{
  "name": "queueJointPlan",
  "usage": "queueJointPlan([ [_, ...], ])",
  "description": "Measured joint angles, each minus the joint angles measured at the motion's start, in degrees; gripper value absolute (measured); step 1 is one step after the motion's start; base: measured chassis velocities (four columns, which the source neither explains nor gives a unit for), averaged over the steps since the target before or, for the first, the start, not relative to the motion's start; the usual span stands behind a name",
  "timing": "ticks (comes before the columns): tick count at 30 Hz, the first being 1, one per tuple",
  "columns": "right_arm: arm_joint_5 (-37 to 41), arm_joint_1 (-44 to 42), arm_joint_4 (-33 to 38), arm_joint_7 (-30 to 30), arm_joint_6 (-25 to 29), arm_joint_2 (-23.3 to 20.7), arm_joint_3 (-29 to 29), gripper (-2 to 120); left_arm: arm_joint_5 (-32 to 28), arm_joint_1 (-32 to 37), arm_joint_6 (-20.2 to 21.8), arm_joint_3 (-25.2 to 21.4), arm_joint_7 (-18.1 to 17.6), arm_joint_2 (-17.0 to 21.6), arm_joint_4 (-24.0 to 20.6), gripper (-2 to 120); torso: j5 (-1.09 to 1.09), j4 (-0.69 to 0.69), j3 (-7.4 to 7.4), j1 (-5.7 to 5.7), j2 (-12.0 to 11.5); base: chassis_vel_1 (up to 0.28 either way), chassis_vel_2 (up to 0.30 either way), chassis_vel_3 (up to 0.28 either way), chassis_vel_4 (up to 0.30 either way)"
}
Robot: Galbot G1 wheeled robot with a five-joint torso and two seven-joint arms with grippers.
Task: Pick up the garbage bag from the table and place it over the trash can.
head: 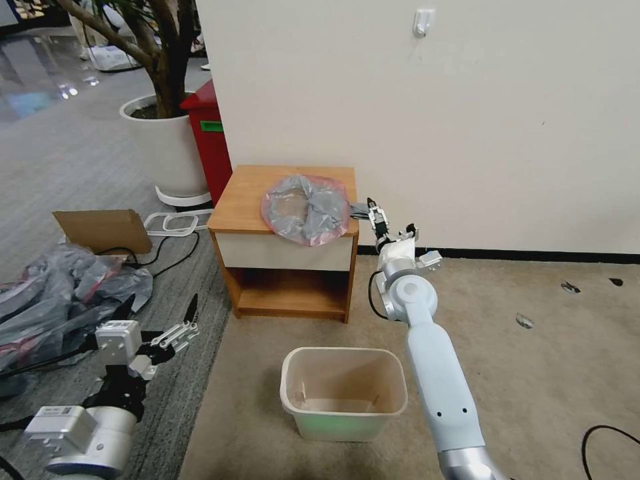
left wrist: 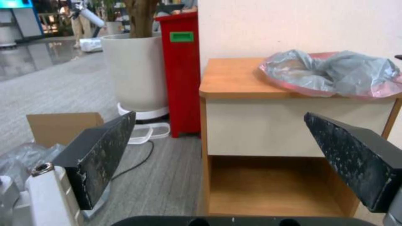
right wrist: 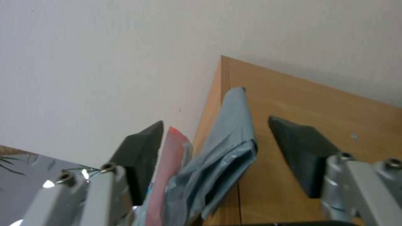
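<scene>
The garbage bag point(head: 307, 208), grey and translucent with a pink-red rim, lies crumpled on the right half of the table point(head: 257, 200), a wooden nightstand. My right gripper point(head: 371, 213) is at the table's right edge, level with the top. It is open point(right wrist: 215, 135), and a grey fold of the bag point(right wrist: 230, 138) that overhangs the table point(right wrist: 318, 100) lies between its fingers. The beige trash can point(head: 343, 390) stands open on the carpet in front of the table. My left gripper point(head: 181, 323) hangs low at the left, open point(left wrist: 220, 117), facing the table point(left wrist: 234, 78) and bag point(left wrist: 331, 73).
A red bin point(head: 208, 140) and a white planter point(head: 167, 147) stand left of the table against the wall. A heap of plastic bags point(head: 60, 293), a cardboard piece point(head: 103, 230) and cables lie on the floor at left. Carpet extends to the right.
</scene>
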Motion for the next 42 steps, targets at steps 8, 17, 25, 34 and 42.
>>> queueJointPlan([
  [8, -0.1, 0.0, 0.1, 0.1, 0.0, 0.0, 0.1, 39, 0.2, 0.3, -1.2, -0.1, 0.1, -0.2, 0.0, 100, 0.0, 0.0, 0.0, 0.0, 0.0, 0.0, 0.0, 0.0, 0.0],
  [17, -0.2, -0.1, 0.3, 0.6, -0.2, 0.0, -0.4, 6, 0.2, 0.5, -1.6, -0.2, -0.7, -0.2, 0.0, 100, 0.0, 0.0, 0.0, 0.0, 0.0, 0.0, 0.0, 0.0, 0.0],
  [25, -0.2, -3.0, 5.5, 3.2, -1.5, 0.0, -0.5, 0, 0.2, 0.4, -1.8, -0.2, -0.7, -0.2, 0.0, 100, 0.0, 0.0, 0.0, 0.0, 0.0, 0.0, 0.0, 0.0, 0.0],
  [34, -0.9, -12.6, 22.3, 13.0, -3.9, 0.0, -5.8, 0, 0.2, 0.0, -2.2, -0.2, -0.5, -0.2, 0.3, 100, 0.0, 0.01, -0.01, 0.0, 0.0, 0.0, 0.0, 0.0, 0.0],
  [42, -4.1, -24.4, 37.4, 21.6, -4.9, 0.0, -12.7, 0, 0.2, -0.3, -2.8, -0.3, -0.3, -0.3, 0.6, 100, 0.0, 0.0, -0.01, 0.01, 0.0, 0.0, 0.0, 0.0, 0.0],
])
